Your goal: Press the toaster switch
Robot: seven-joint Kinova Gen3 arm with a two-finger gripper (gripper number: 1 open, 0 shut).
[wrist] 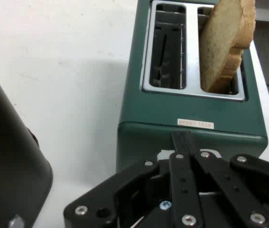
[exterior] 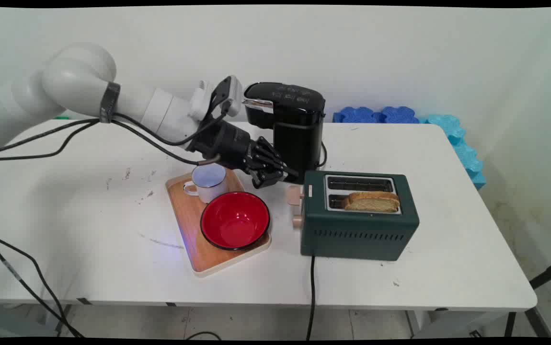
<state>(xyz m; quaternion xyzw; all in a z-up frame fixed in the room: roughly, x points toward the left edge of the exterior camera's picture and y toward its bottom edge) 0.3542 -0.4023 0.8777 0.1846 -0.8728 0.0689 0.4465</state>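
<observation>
The gripper [exterior: 275,178], fingers closed together and holding nothing, sits just beside the toaster [exterior: 359,215] at its lever end; bread [exterior: 371,201] stands raised in one slot.

the toaster's [wrist: 191,85] lever hides behind the gripper [wrist: 184,142]; the bread slice's [wrist: 227,42] top is cropped.

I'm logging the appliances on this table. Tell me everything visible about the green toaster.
The toaster is a dark green, boxy two-slot unit with a silvery top plate and a row of vents low on its front. One slice of bread stands up out of the nearer slot; the farther slot is empty. Beige lever and knob sit on its left end, where the pincer hovers close. It stands upright on the white table, its black cord hanging over the near edge.
</observation>
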